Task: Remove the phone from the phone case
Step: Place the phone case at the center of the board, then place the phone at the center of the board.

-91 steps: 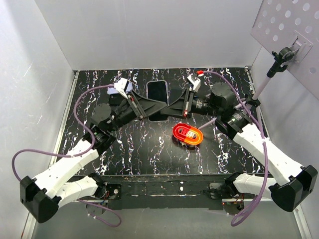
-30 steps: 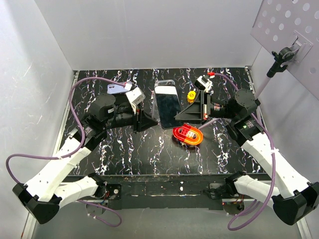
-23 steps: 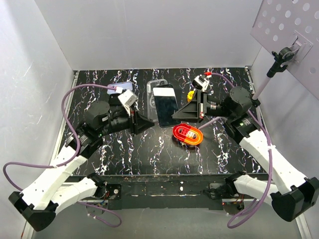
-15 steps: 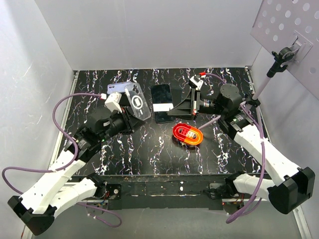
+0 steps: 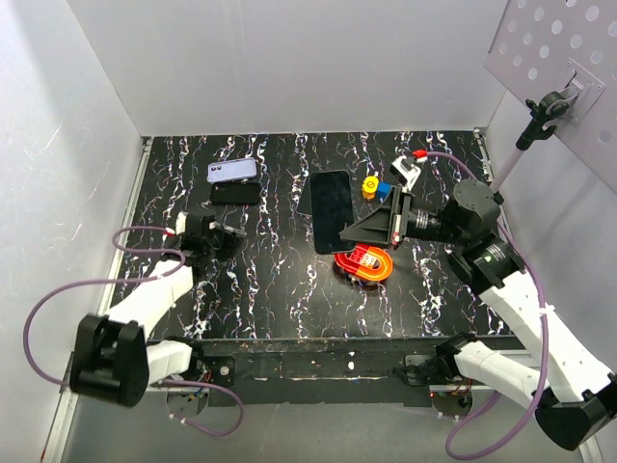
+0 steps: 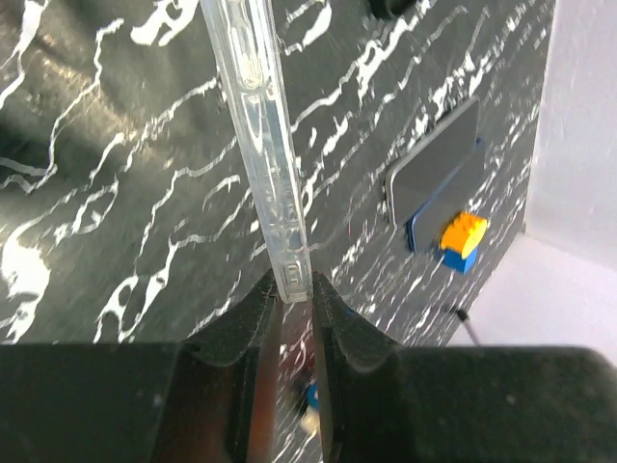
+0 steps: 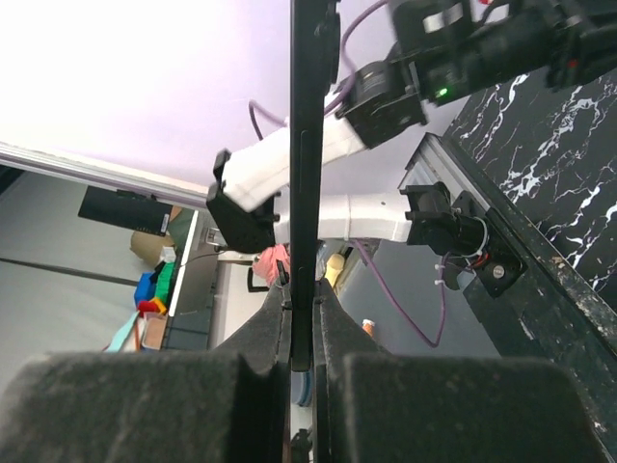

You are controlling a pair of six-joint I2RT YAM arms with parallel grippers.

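Item 1, phone [image 5: 332, 210]: bare black slab, out of its case, screen facing the top camera, held in the air just toward 12 o'clock from the middle of the table [image 5: 280, 289]. It is pinched at its near right corner by the right gripper [image 5: 349, 234], which reaches in from 3 o'clock. In the right wrist view the phone stands edge-on as a thin dark bar, with both fingers pressed on it. It is lifted clear of the table. Item 2, case [image 6: 260, 145]: clear plastic, empty, seen edge-on in the left wrist view. It is clamped at its lower end by the left gripper [image 6: 292, 294], whose fingers are tight on either face. That gripper sits at 9 o'clock on the table, well apart from the phone, and the case is too transparent to make out from above. Item 3, lilac phone [image 5: 232, 172]: flat at 11 o'clock. Item 4, black slab [image 5: 236, 193]: flat, just beside the lilac phone on its 6 o'clock side. Item 5, yellow-and-blue brick [image 5: 371, 185]: at 1 o'clock, just beside the phone's right edge. Item 6, red-orange oval [image 5: 363, 262]: flat at 5 o'clock from the centre, beneath the right gripper's body.
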